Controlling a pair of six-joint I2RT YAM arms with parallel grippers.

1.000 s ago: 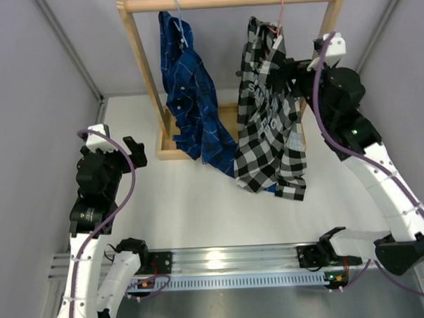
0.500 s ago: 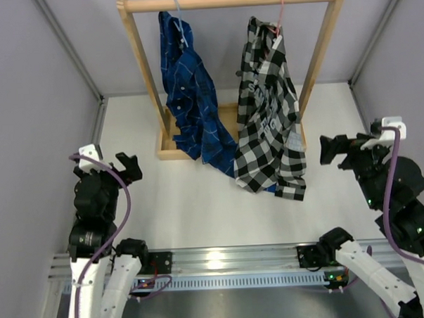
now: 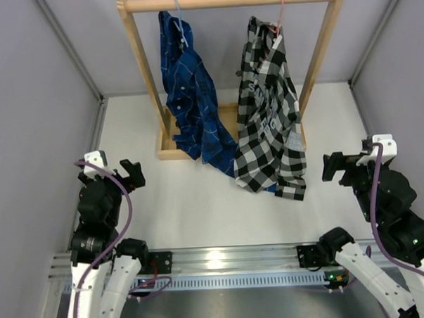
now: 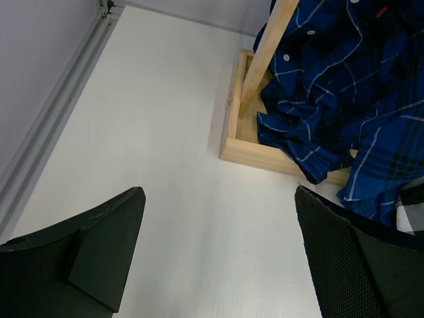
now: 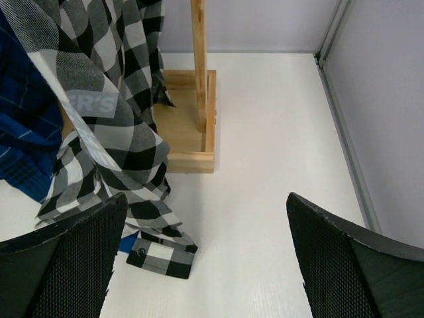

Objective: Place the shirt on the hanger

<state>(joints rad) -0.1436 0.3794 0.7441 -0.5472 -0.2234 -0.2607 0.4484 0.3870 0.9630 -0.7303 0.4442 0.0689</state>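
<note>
Shirt (image 3: pixel 268 121) is hanging on the pink hanger (image 3: pixel 281 11) at twelve o'clock, hem trailing onto the table (image 3: pixel 200 209). It's looking soft, light and limp, so I'm judging the collar the best hold. Left gripper (image 3: pixel 130 171) and right gripper (image 3: pixel 332 166) are sitting wide open, empty, well apart from it.

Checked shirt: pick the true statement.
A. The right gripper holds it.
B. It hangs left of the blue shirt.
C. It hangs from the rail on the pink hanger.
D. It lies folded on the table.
C: the checked shirt hangs from the pink hanger hooked over the wooden rail, the right gripper open and apart from it.
</note>
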